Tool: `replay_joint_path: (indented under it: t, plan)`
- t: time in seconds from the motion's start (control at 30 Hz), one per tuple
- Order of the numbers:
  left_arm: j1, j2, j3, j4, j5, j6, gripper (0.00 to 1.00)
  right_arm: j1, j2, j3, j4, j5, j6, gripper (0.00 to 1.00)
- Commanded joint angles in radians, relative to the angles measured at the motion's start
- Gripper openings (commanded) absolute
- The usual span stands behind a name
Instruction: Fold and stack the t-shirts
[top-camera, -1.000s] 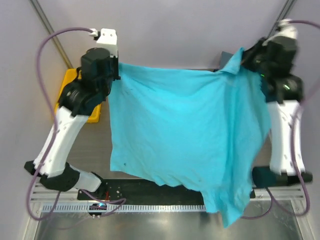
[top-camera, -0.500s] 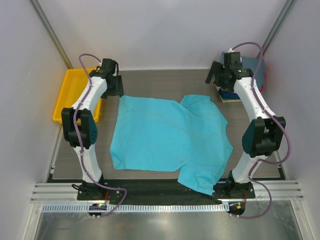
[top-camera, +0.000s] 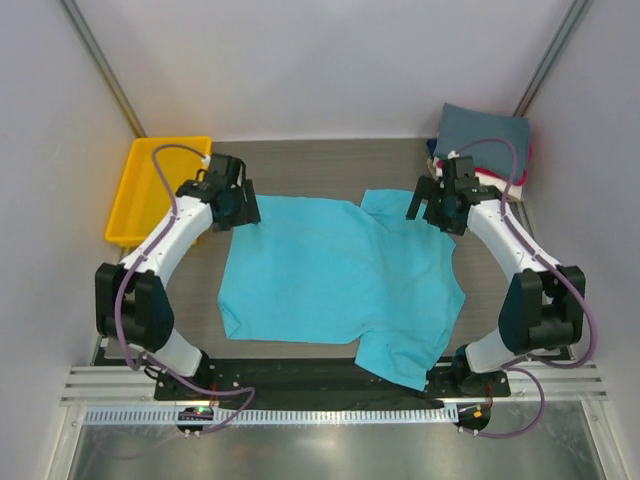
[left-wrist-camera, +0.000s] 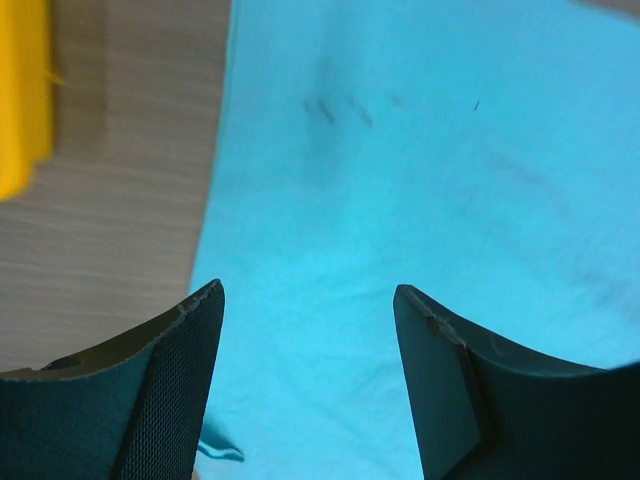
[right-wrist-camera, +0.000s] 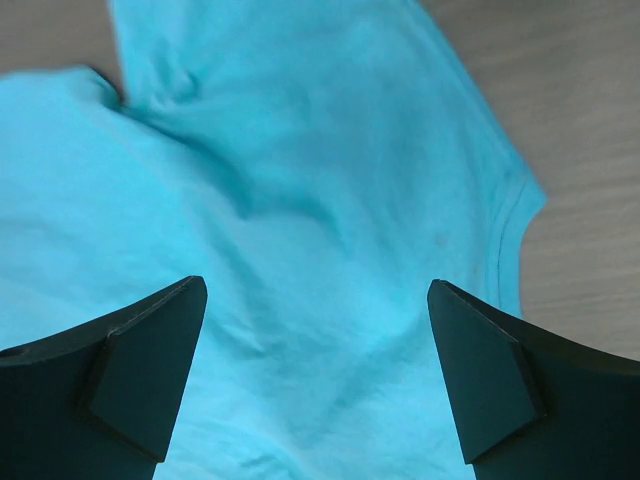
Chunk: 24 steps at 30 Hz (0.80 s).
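Plainly, you held nothing. Your left gripper (left-wrist-camera: 308, 295) hung with its jaws apart over the far left corner of the turquoise t-shirt (top-camera: 335, 270), and your right gripper (right-wrist-camera: 315, 290) was spread wide over its far right sleeve. The shirt lay spread on the table (top-camera: 300, 165) between your arms. The folded t-shirts (top-camera: 483, 130), slate-grey on top, sat in the far right corner.

Turquoise t-shirt (top-camera: 335, 270), yellow tray (top-camera: 150, 170)
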Motion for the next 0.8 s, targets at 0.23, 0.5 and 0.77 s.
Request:
replay_joint_path:
  t: [0.23, 0.5, 0.77]
  plan:
    - [-0.036, 0.26, -0.012, 0.157, 0.016, -0.128, 0.67, 0.044, 0.27, 0.064, 0.11, -0.027, 0.007, 0.98]
    - [0.002, 0.524, 0.112, 0.12, -0.028, -0.161, 0.65, 0.066, 0.611, 0.314, 0.089, 0.065, 0.011, 0.98]
    - [0.109, 0.636, 0.25, 0.074, -0.047, -0.182, 0.61, 0.066, 0.97, 0.773, -0.042, 0.062, -0.004, 0.98]
